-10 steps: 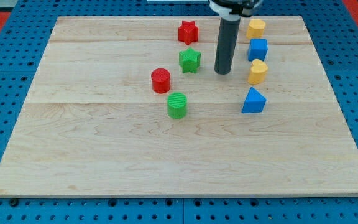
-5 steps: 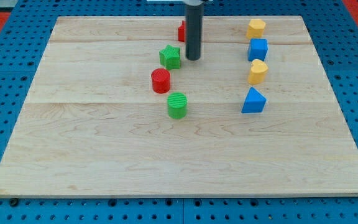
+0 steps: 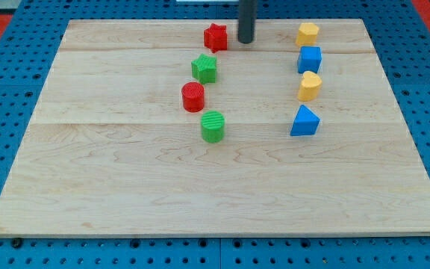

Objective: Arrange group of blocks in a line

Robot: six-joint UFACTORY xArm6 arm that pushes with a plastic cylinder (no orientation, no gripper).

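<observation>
1. My tip (image 3: pixel 245 41) is sitting just to the view's right of the red star block (image 3: pixel 215 36), near it but apart, close to the top edge of the wooden board (image 3: pixel 125 194). There is no claw on this arm, only a plain dark rod, so nothing is being gripped; it can only push.
2. Taking the red star block as the landmark: the green star block (image 3: pixel 205 69) is lying just below it and a little to the view's left, the red cylinder (image 3: pixel 193 97) is sitting further below, and the green cylinder (image 3: pixel 213 126) is lying lowest, almost straight below the landmark.
3. These four are running in a loose, slightly wavy column, which I judge to be the line being built; the red cylinder is bulging towards the view's left.
4. Well to the view's right of the red star block, a tidier column is standing: a yellow block (image 3: pixel 307 33), a blue cube (image 3: pixel 310 59), a second yellow block (image 3: pixel 310 86) and a blue triangular block (image 3: pixel 304 120).
5. The tip's place beside the red star block is suiting a leftward nudge, by my judgement.
</observation>
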